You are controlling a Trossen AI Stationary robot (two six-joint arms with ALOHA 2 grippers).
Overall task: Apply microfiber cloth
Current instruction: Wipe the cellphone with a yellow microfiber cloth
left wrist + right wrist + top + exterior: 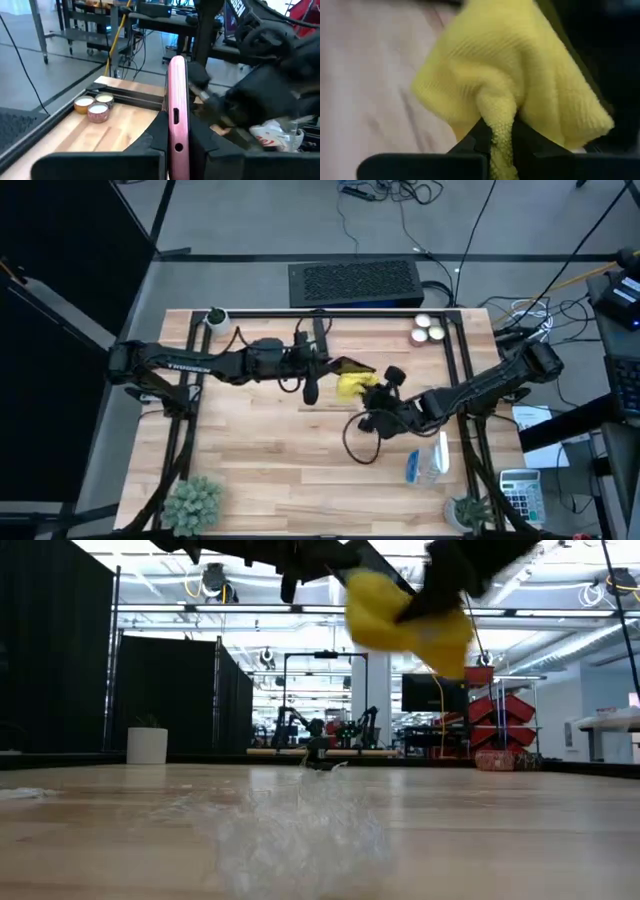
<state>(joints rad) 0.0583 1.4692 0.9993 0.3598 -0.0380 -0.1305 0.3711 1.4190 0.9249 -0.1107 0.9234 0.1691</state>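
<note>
Two grippers meet above the middle of the wooden table (270, 460). Left gripper (177, 135) is clamped on a pink-cased phone (177, 100), held on edge. Right gripper (500, 131) pinches a fold of the yellow microfiber cloth (520, 75). In the low view the cloth hangs clear of the tabletop, just beside the phone. Three candles (427, 329) sit near the far edge.
</note>
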